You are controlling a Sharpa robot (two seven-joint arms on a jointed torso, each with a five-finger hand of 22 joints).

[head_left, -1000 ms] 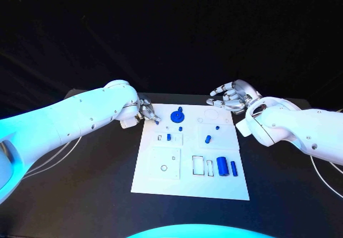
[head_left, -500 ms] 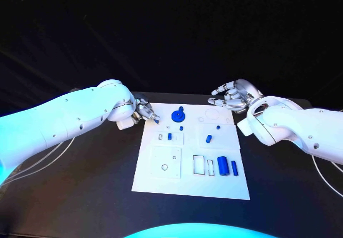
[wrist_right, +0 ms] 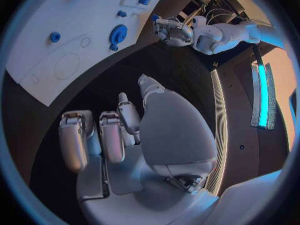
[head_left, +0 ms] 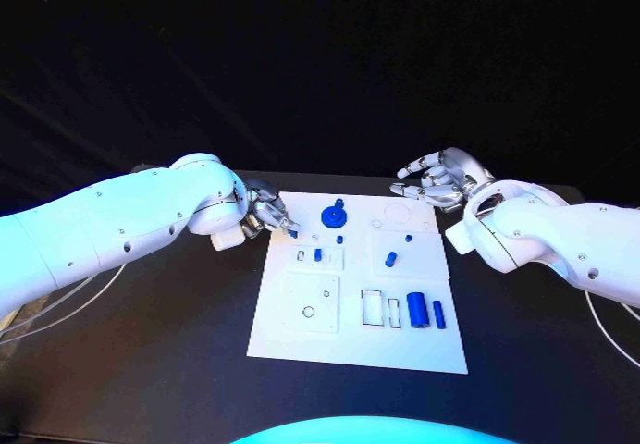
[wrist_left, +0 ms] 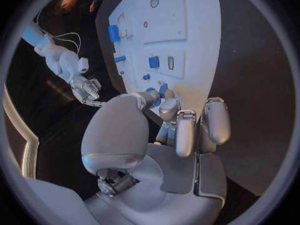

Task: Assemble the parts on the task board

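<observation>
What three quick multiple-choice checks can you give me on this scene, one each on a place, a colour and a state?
1. Where is the round blue part?
A. On the black table, off the board
B. At the far end of the task board
C. At the board's near end, closest to the robot

2. What colour is the task board?
A. Black
B. Blue
C. White

3. What is the state of the right hand?
A. Holds nothing, fingers apart
B. Grips the round blue part
C. Presses flat on the board

Answers:
1 B: the head view shows it lying near the board's far edge.
2 C: the plate is white against the dark table.
3 A: it hovers off the board's far right corner, fingers apart and empty.
</observation>
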